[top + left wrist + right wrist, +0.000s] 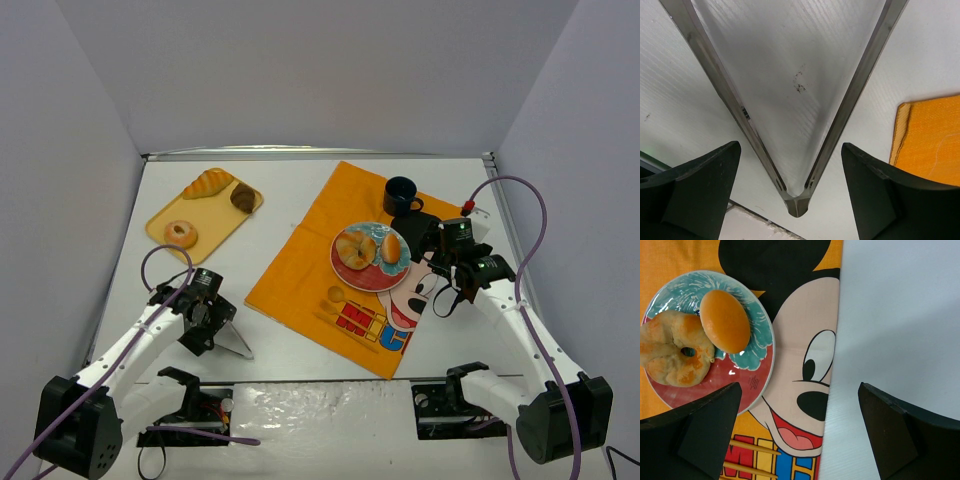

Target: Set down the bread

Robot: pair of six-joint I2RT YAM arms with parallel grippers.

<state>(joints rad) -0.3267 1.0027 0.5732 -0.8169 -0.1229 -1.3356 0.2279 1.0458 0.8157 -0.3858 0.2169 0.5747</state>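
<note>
Pale walls close a white counter (290,185) on three sides. On it, at the far left, we see a yellow tray (215,220) with three breads: a long scored loaf, a dark brown bun (242,197) and a sugared donut (181,233). In the middle lies an orange Mickey Mouse cloth (300,270), and on it stands a plate (370,282) with teal and red colours. Two breads are on this plate: a ring-shaped bread (355,248) on its left part and a smooth golden bun (391,246) on its right part, and the two touch each other. A dark blue mug (401,195) stands on the cloth just behind the plate.

The left hand (210,335) is low over the bare counter, to the left of the cloth. Its fingers (700,190) are spread wide, and the metal tongs (797,202) lie on the counter between them, hinge toward the wrist; we see a gap on both sides, so nothing is gripped.

The right hand (445,290) hangs over the right edge of the cloth, beside the plate. Its fingers (890,430) also stand wide apart, with the plate's edge, the cloth and the counter under them.
</note>
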